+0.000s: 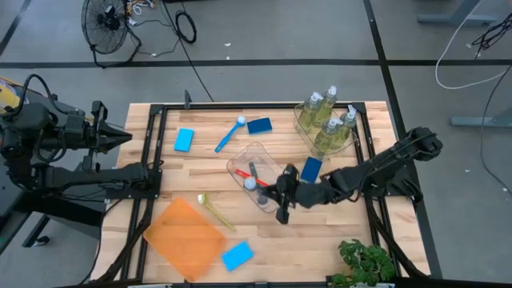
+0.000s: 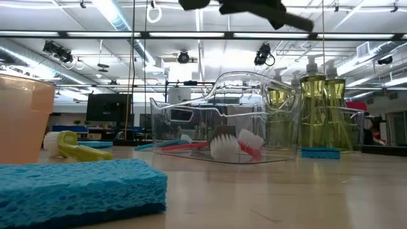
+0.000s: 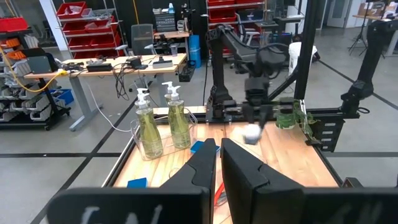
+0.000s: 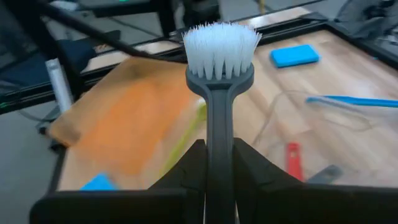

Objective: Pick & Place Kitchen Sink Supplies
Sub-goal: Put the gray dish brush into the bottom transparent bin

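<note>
Right gripper [image 4: 217,163] clamps one grey brush [image 4: 219,74] above the clear tub [image 1: 258,172] holding one red brush [image 1: 266,186]; left gripper [image 3: 217,163] closed, empty, off the desk [image 1: 208,168]; four soap bottles [image 1: 330,120], four blue sponges [image 1: 185,140] counted.

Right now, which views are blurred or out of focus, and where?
Left wrist view: the right hand carrying the white-bristled grey brush is smeared, the background sharp. Right wrist view: the brush head is crisp, the tall-sided orange bin behind it soft. Low view: the black arm at the top edge is blurred.
</note>
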Controlling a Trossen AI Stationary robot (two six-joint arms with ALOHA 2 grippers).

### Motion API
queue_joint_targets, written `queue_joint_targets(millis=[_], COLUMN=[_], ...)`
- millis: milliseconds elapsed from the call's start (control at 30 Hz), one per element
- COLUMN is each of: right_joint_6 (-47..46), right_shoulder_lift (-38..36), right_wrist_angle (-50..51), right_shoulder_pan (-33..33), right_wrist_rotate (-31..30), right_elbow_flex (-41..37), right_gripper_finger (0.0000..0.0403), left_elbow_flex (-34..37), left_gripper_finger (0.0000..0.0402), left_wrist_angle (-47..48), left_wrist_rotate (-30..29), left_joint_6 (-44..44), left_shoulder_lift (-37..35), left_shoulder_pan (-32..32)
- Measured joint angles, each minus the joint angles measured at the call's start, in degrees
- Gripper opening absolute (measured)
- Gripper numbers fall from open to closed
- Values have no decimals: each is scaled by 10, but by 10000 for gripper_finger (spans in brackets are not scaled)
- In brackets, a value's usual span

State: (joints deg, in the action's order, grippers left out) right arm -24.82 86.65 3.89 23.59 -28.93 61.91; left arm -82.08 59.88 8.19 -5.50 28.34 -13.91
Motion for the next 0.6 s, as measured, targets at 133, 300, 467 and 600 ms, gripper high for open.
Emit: queue_joint_targets(millis=[133,300,467,600], right_joint_6=[1,7,32,32], right_shoulder_lift=[-2,-2,0,2], right_wrist_angle=[2,2,7,14], right_shoulder_pan=[-38,-87,-125,-146], right_wrist_rotate=[13,48,69,86], right_elbow_flex=[0,0,0,-2], right_gripper_finger=[47,48,49,50], left_elbow_flex=[0,0,0,0], left_gripper_finger=[28,28,28,28], left_wrist_angle=[0,0,0,0], left_wrist_rotate=[0,0,0,0], left_joint_6=[0,0,0,0], left_shoulder_lift=[0,0,0,0], left_shoulder_pan=[0,0,0,0])
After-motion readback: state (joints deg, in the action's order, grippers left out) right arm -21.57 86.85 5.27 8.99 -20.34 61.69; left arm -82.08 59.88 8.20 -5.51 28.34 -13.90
